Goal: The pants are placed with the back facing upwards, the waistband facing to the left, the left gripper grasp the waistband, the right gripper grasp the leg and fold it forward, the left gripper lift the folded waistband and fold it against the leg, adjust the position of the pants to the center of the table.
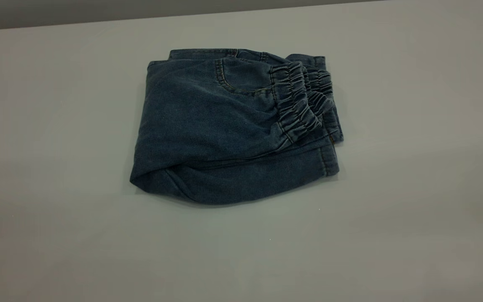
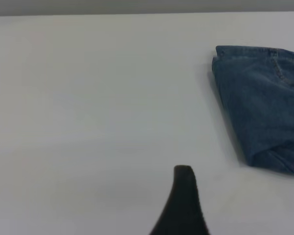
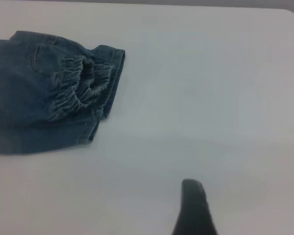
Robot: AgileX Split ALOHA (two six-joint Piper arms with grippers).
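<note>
Exterior view: the pants [image 1: 224, 130] lie as a compact folded bundle on the table [image 1: 57, 126], slightly above the centre of the frame. The waistband [image 1: 298, 102] is doubled over onto the legs, its gathered elastic showing at the right of the bundle, with the stitched leg hems just beyond it at the bundle's right edge. 1 back pocket faces up near the top of the bundle. This arrangement suggests that both folds are complete: the fold edge runs down the bundle's left side, and the waistband rests against the leg as the task asks. The bundle appears near the middle of the table, so little or no repositioning seems to be needed.

Left wrist view: only 1 dark fingertip of the left gripper [image 2: 183, 196] shows, at the bottom centre of the frame, over bare table. The pants occupy the right edge of the frame, well apart from the finger. Whether the fingers are apart or together cannot be told.

Right wrist view: 1 dark fingertip of the right gripper [image 3: 193, 208] shows at the bottom centre of the frame, also over bare table. The pants lie in the upper left of the frame, well apart from it, and nothing is held. Whether the fingers are apart or together cannot be told here either. Neither gripper appears in the exterior view, which suggests both arms stand clear of the finished fold.
</note>
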